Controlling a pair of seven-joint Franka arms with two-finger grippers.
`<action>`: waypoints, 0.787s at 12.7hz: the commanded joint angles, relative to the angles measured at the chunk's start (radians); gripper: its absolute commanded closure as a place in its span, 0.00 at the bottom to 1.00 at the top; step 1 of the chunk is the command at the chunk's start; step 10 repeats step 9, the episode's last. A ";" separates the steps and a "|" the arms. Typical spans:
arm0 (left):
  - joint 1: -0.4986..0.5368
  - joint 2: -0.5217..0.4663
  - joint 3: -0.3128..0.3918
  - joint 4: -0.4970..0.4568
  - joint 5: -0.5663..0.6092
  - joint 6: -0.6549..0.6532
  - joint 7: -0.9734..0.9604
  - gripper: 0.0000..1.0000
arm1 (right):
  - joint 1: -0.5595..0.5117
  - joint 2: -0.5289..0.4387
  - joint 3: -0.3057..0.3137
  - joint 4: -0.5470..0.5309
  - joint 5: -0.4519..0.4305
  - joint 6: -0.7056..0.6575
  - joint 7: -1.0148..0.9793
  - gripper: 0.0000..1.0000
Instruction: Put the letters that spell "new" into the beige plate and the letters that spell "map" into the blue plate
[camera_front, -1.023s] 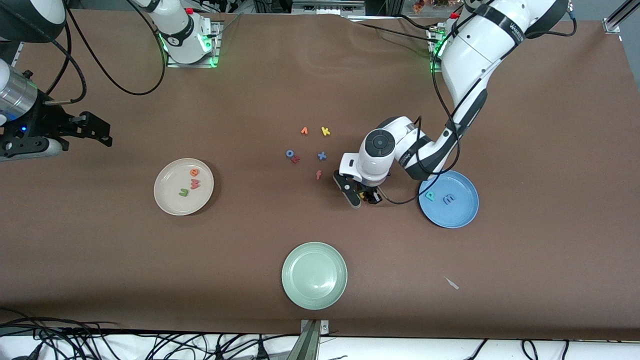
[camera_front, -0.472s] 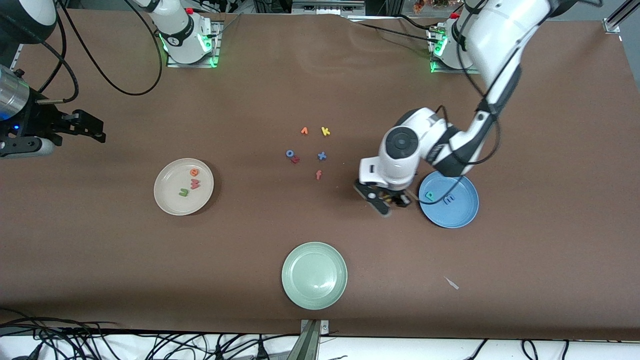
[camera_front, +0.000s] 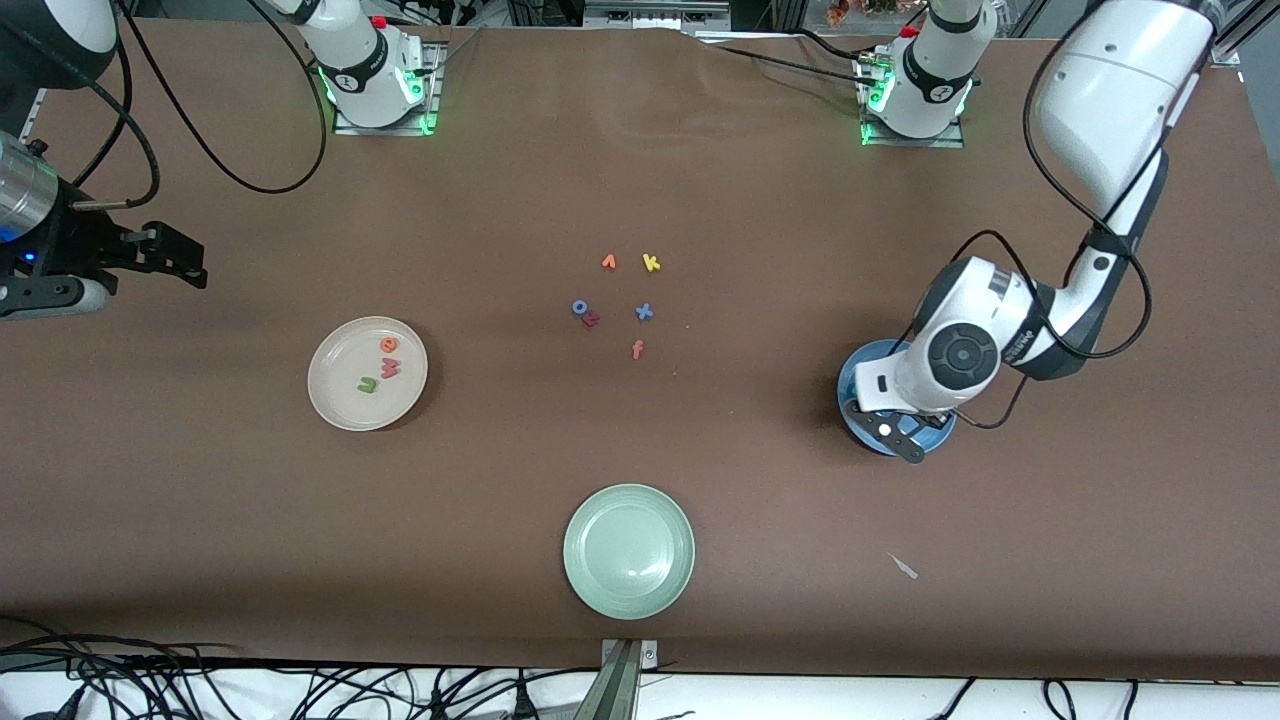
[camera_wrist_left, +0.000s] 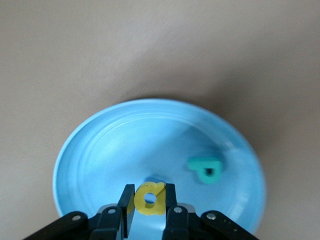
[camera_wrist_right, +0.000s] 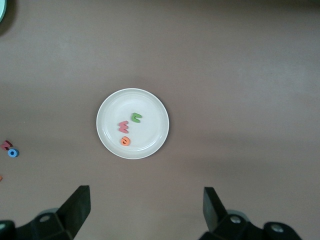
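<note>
My left gripper (camera_front: 908, 436) hangs over the blue plate (camera_front: 847, 388) and hides most of it. In the left wrist view the gripper (camera_wrist_left: 150, 193) is shut on the yellow a (camera_wrist_left: 150, 199), held above the blue plate (camera_wrist_left: 105, 150). The teal p (camera_wrist_left: 206, 169) lies in that plate; the m is hidden. The beige plate (camera_front: 338, 398) holds the orange e (camera_front: 387, 344), salmon w (camera_front: 391, 367) and green n (camera_front: 367, 384). The right wrist view shows the same plate (camera_wrist_right: 150, 107) and its letters. My right gripper (camera_front: 185, 262) waits open, high over the right arm's end of the table.
Several loose letters lie mid-table: an orange one (camera_front: 608, 262), yellow k (camera_front: 651, 263), blue o (camera_front: 579, 307), red z (camera_front: 591, 320), blue x (camera_front: 644, 312), salmon f (camera_front: 637, 350). A pale green plate (camera_front: 628, 551) sits near the front edge.
My left arm has carried the yellow a from the bare table beside the loose letters to over the blue plate. The right gripper has drifted slightly.
</note>
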 joint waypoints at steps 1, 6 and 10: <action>0.031 -0.019 -0.015 -0.017 0.019 0.045 0.008 0.01 | 0.004 0.012 0.006 0.033 -0.008 -0.015 -0.016 0.00; 0.033 -0.159 -0.072 0.081 -0.145 -0.094 -0.027 0.00 | 0.004 0.012 0.004 0.031 -0.006 -0.018 -0.016 0.00; 0.034 -0.270 -0.072 0.148 -0.253 -0.249 -0.051 0.00 | 0.004 0.012 0.004 0.033 -0.006 -0.017 -0.016 0.00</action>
